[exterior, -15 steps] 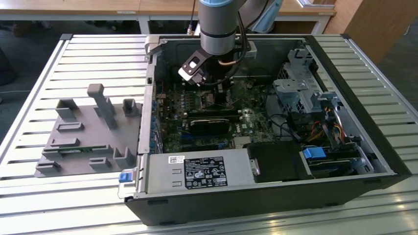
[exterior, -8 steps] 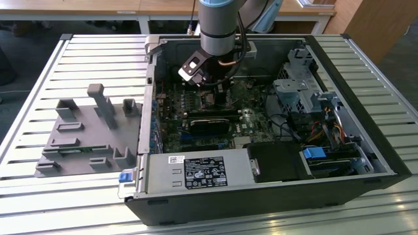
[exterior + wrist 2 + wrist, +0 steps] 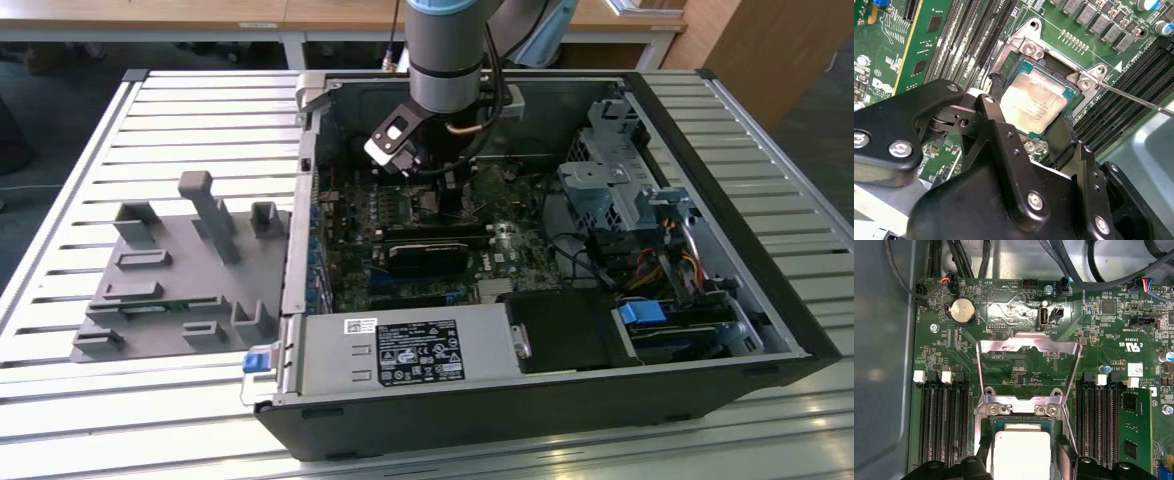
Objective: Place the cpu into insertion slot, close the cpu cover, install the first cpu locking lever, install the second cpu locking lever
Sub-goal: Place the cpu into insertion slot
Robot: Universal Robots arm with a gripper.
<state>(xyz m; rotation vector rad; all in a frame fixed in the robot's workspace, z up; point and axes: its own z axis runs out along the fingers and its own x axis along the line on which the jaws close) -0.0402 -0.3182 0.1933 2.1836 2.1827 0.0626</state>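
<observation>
Your gripper (image 3: 1030, 107) is down inside the open computer case (image 3: 534, 412), toward its far side in the exterior view. Its fingers (image 3: 1064, 132) are open wide around two opposite edges of the cpu (image 3: 1034, 100). The chip sits within the insertion slot (image 3: 1056, 64), silver face up. Just past it in the first wrist view, the cpu cover (image 3: 1026, 346) is swung open, away from the socket, over the green board (image 3: 1004, 295). A thin locking lever (image 3: 1134, 97) juts free beside the socket.
</observation>
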